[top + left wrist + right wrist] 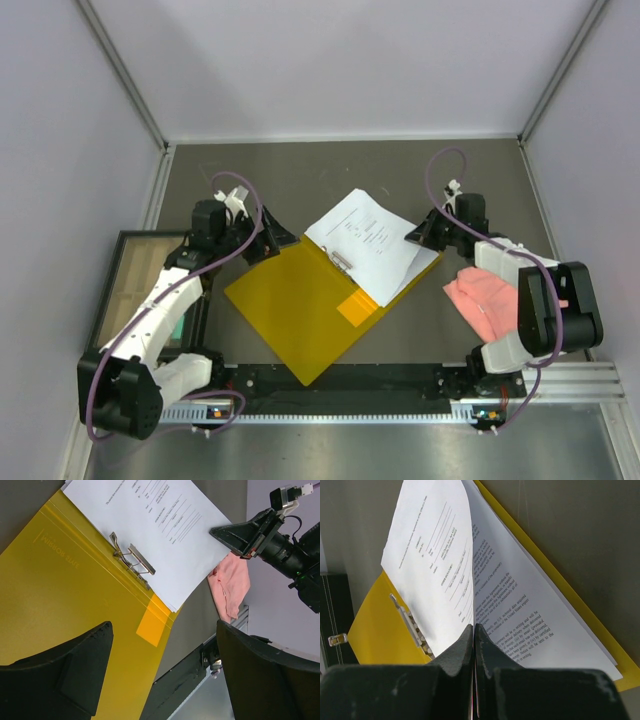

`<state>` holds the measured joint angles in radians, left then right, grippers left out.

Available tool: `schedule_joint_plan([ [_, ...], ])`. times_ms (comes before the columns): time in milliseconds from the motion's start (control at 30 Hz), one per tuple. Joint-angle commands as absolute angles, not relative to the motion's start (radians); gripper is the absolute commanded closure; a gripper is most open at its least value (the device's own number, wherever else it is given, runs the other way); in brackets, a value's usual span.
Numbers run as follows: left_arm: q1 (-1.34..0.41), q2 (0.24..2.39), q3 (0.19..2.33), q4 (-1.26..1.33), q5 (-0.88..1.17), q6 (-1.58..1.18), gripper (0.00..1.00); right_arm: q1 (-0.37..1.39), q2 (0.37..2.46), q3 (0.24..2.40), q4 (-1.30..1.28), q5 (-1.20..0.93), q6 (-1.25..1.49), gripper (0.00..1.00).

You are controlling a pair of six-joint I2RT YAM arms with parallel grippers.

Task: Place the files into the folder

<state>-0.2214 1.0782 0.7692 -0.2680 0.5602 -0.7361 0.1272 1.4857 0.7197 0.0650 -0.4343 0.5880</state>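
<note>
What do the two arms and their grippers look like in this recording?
The left arm and right arm have white link shells with black joints, and a mauve cable loops along each. The left gripper and right gripper have matte black, wedge-shaped fingers.

Behind the folder (290,310) the surface (330,175) is bare; a hand could pass there. The folder's left half is bare too. The papers (365,240) lie on its right half, and the right fingers (455,655) pinch the top sheet (435,565) up. The left fingers (75,675) hang wide apart over its far left corner. A pink cloth (480,295) lies just right of it.
</note>
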Motion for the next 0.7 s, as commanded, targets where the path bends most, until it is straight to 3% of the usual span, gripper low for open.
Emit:
schedule_joint_plan([
  [0,-0.229,1.072,0.759,-0.216,0.558,-0.742,0.12,0.140,1.476,0.732,0.083,-0.425,0.577,1.00],
  [100,-0.230,1.071,0.761,-0.216,0.560,-0.741,0.12,0.147,1.477,0.741,0.072,-0.434,0.569,1.00],
  [200,-0.230,1.069,0.762,-0.222,0.566,-0.736,0.12,0.164,1.465,0.799,-0.070,-0.393,0.526,0.69],
  [300,-0.230,1.065,0.756,-0.230,0.568,-0.730,0.12,0.193,1.424,0.902,-0.320,-0.210,0.436,0.48],
  [400,-0.230,1.063,0.749,-0.229,0.568,-0.732,0.12,0.193,1.367,0.974,-0.491,-0.004,0.368,0.39],
  [500,-0.233,1.063,0.735,-0.215,0.569,-0.738,0.12,0.215,1.293,1.000,-0.549,0.212,0.325,0.36],
  [667,-0.236,1.057,0.735,-0.213,0.571,-0.738,0.12,0.385,1.288,1.083,-0.561,0.366,0.255,0.35],
])
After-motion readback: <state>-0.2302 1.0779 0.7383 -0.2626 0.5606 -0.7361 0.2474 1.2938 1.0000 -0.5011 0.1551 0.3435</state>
